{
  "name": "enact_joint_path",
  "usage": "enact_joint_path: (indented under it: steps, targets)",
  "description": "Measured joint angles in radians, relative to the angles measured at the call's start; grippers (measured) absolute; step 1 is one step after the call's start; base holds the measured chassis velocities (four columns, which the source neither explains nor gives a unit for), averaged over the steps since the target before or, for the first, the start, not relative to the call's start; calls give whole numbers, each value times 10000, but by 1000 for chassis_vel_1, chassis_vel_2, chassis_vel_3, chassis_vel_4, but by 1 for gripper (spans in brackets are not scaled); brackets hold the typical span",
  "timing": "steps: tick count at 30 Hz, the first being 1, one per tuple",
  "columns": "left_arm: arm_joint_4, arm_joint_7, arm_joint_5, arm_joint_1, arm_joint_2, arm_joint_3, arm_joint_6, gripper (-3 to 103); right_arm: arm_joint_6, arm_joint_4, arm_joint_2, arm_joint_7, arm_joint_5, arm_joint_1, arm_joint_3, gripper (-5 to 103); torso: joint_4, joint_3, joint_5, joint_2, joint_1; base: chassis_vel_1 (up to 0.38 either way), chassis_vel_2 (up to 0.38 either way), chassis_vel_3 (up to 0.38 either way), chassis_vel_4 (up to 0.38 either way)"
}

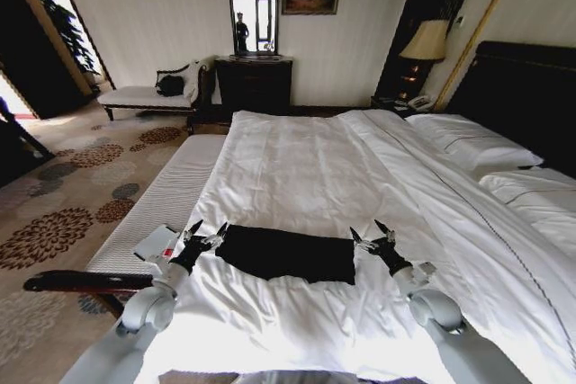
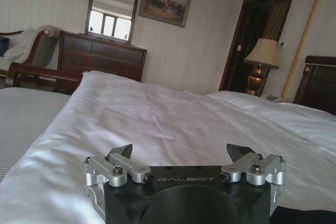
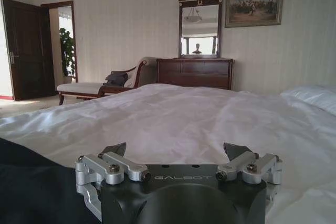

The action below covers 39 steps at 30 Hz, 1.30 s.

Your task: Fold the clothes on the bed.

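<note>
Overhead, folded clothes [image 1: 288, 254] between grippers.

Two grey robot arms with black wrists

The left gripper [image 2: 179, 153] and right gripper [image 3: 178, 151] have silver fingers, dark tips, small screws and "GALBOT" lettering.

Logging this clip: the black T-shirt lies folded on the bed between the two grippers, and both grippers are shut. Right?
Not quite: the head view shows the left gripper and right gripper open. The rest holds: the black T-shirt lies folded on the bed between them.
</note>
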<state>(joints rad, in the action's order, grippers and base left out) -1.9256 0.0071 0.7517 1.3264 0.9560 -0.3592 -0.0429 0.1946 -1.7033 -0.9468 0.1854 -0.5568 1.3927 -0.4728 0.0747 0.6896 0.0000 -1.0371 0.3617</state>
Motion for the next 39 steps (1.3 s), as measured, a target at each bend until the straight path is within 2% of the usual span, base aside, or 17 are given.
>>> enact_joint_path:
  steps: [2,4,6,11,13,17,26,31,34,35,37,38,39]
  targets:
    - [544,2,8,-838,81,745,-3,100,-3,296,-118,-6,199,-120,349,100,17,0,0,0,0,0,0,0,0]
    - [801,-2,33,-1239,124,1108,-16,100,-2,351,-165,-19,267,-180,458,100,16,0,1,0,-1,0,0,0,0]
    - [1506,-3,138,-2252,256,2057,-89,100,-37,352,-240,-88,267,-335,741,100,10,0,-1,0,0,0,0,0,0]
    - [2543,-1,208,-3088,402,3094,-158,100,-49,579,-429,-110,503,-577,1410,100,10,0,-1,1,1,0,0,0,0]
    - [2894,0,99,-3131,488,3279,-131,100,23,864,-565,-102,618,-668,1580,100,4,0,2,0,1,0,0,0,0]
    - [3475,1,-151,-3185,700,3369,13,100,188,1268,-640,-65,758,-697,1641,100,6,-2,-1,0,0,0,0,0,0]
    - [4595,16,-464,-3532,1003,3238,375,100,632,2049,-384,61,1197,-478,1247,100,11,-2,0,0,0,0,0,0,0]
    - [4033,-12,-287,-3338,856,3067,352,100,707,1759,-227,79,1158,-265,935,100,11,-1,2,1,1,0,0,0,0]
    - [2933,-7,23,-2868,617,2703,190,100,413,540,-13,-97,205,96,541,100,12,-1,0,0,1,0,0,0,0]
    - [2933,-7,23,-2868,617,2703,190,100,413,540,-13,-97,205,96,541,100,12,-1,0,0,1,0,0,0,0]
    - [2078,-9,150,-2454,300,2340,126,100,43,-356,262,-348,-854,335,328,100,8,-2,0,0,0,0,0,0,0]
    - [1568,-11,132,-2180,24,2101,136,100,-350,-979,558,-715,-2029,498,169,100,7,-3,0,-1,-2,0,0,0,0]
    - [1568,-11,132,-2180,24,2101,136,100,-350,-979,558,-715,-2029,498,169,100,7,-3,0,-1,-2,0,0,0,0]
